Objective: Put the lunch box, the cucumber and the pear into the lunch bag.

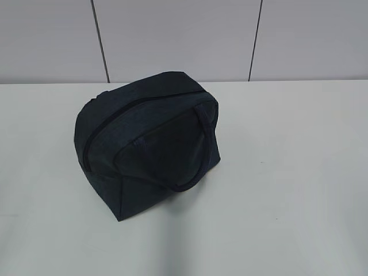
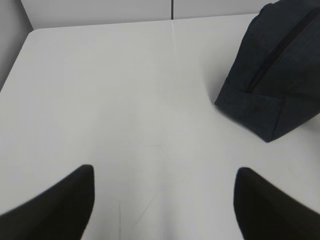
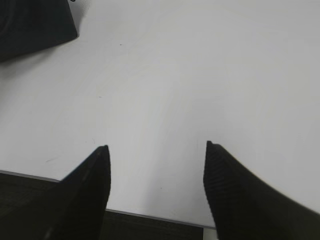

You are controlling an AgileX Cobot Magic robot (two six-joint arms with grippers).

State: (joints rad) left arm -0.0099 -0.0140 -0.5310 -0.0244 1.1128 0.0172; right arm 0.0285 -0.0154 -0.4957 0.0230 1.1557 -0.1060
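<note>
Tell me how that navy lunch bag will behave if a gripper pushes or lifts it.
The lunch bag is creased fabric, so it will probably dent rather than slide cleanly. Its broad base suggests tipping is unlikely. Its loop handle lies limp and would likely flop.

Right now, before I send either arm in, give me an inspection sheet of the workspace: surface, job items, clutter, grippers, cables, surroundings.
Surface: white table, bare around the bag.
Job's things: lunch bag stands left of centre, zipper closed as far as visible, a loop handle lying against its side. Lunch box, cucumber and pear: nothing seen in any view.
Clutter: nothing seen.
Grippers: left gripper open and empty, above the table, bag off to its upper right. Right gripper open and empty, over the table's near edge, bag corner at upper left.
Cables: nothing seen.
Surroundings: pale panelled wall behind the table.
</note>
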